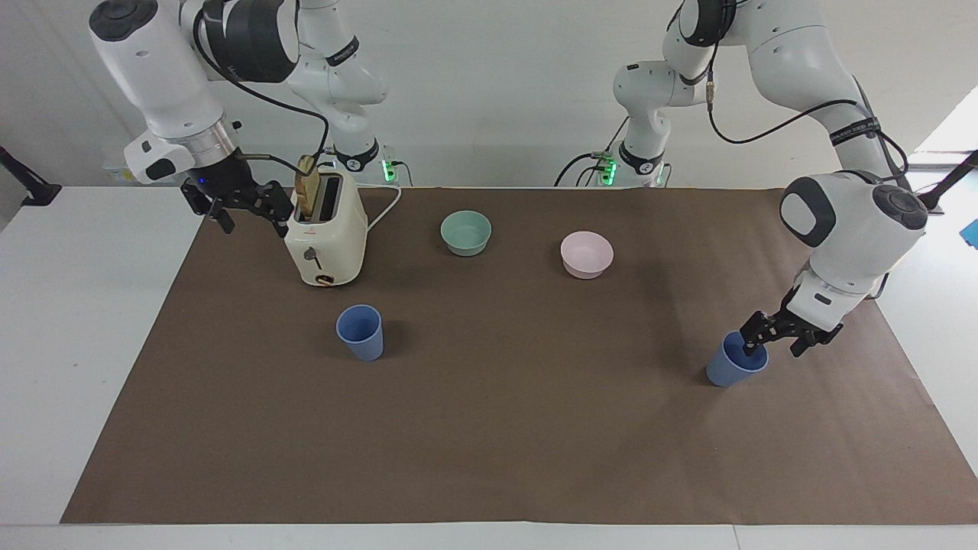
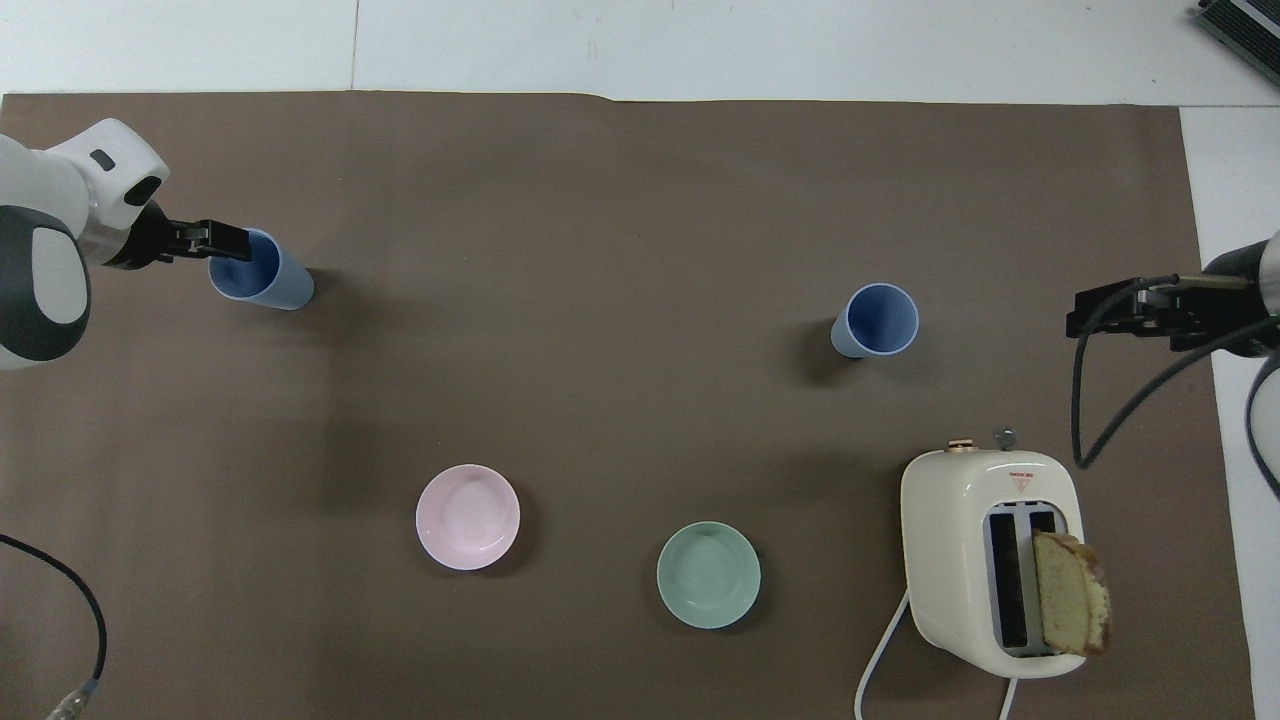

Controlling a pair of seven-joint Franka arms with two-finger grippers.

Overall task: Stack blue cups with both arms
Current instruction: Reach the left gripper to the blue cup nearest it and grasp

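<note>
Two blue cups stand upright on the brown mat. One blue cup [image 1: 726, 370] [image 2: 285, 285] is at the left arm's end. My left gripper [image 1: 773, 347] [image 2: 228, 241] is down at its rim and open, one finger inside the cup's mouth and the other outside the wall on the side toward the mat's edge. The second blue cup [image 1: 360, 332] [image 2: 878, 320] stands alone, a little farther from the robots than the toaster. My right gripper [image 1: 254, 221] [image 2: 1085, 322] hangs open and empty in the air beside the toaster, over the mat's edge at the right arm's end, where that arm waits.
A cream toaster [image 1: 325, 237] [image 2: 985, 560] with a slice of bread sticking up stands close to the right gripper. A green bowl [image 1: 466, 231] [image 2: 708, 575] and a pink bowl [image 1: 586, 253] [image 2: 467, 517] sit nearer to the robots than the cups.
</note>
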